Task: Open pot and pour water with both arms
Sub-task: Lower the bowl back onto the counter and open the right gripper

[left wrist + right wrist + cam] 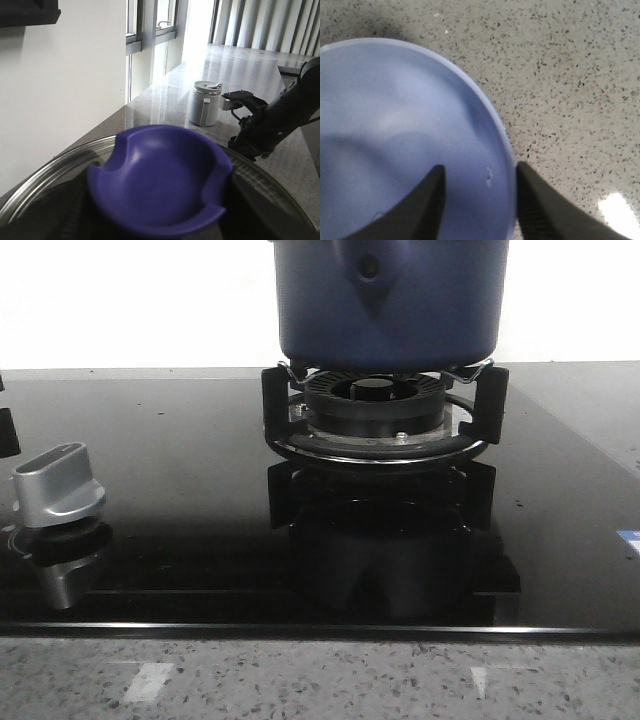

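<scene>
The dark navy pot stands on the gas burner in the front view; its top is cut off there and neither gripper shows. In the left wrist view a glass lid with a blue knob fills the frame, and my left gripper is shut on that knob, with dark fingers on either side. My right gripper is open over the rim of a light blue bowl, one finger above the inside and the other outside it. No water shows.
A silver stove dial sits at the front left of the black glass hob. A metal canister stands on the speckled stone counter near a window. The right arm reaches beside the lid.
</scene>
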`<state>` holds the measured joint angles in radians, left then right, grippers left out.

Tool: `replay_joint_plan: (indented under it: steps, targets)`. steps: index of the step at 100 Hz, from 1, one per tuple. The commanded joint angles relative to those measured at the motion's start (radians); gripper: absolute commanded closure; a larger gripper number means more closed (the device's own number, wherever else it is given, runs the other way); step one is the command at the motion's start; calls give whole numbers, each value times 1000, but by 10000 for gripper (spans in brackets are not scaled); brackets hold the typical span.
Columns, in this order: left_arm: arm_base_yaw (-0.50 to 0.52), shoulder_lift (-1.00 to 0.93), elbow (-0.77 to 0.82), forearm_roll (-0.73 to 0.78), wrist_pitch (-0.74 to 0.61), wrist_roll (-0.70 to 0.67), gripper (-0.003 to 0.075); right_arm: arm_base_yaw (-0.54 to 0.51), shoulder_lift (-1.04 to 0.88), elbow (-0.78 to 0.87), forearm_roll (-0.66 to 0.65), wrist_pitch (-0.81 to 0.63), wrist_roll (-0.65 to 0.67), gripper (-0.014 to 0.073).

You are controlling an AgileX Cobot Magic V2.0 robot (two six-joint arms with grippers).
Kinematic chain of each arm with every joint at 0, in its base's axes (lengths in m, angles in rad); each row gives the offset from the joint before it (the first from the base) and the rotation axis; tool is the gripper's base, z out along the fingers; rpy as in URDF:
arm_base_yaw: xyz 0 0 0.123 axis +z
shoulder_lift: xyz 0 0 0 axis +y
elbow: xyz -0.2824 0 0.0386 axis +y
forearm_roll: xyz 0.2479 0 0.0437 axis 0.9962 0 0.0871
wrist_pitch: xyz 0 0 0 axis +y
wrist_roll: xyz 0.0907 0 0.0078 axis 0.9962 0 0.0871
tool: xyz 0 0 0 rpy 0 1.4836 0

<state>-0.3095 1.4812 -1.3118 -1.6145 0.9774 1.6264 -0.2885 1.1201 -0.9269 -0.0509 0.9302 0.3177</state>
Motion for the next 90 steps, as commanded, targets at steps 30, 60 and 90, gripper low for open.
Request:
replay_joint_plan:
  steps: [30, 60, 90]
  targets:
    - [-11, -28, -34, -98, -85, -5, 344, 62, -347, -66, 3, -32, -8, 214]
    - [-103, 66, -35, -125, -131, 162, 344, 124, -625, -66, 38, -28, -22, 660]
    - [-163, 122, -43, -258, -252, 281, 344, 125, -706, -60, 39, 30, -45, 660]
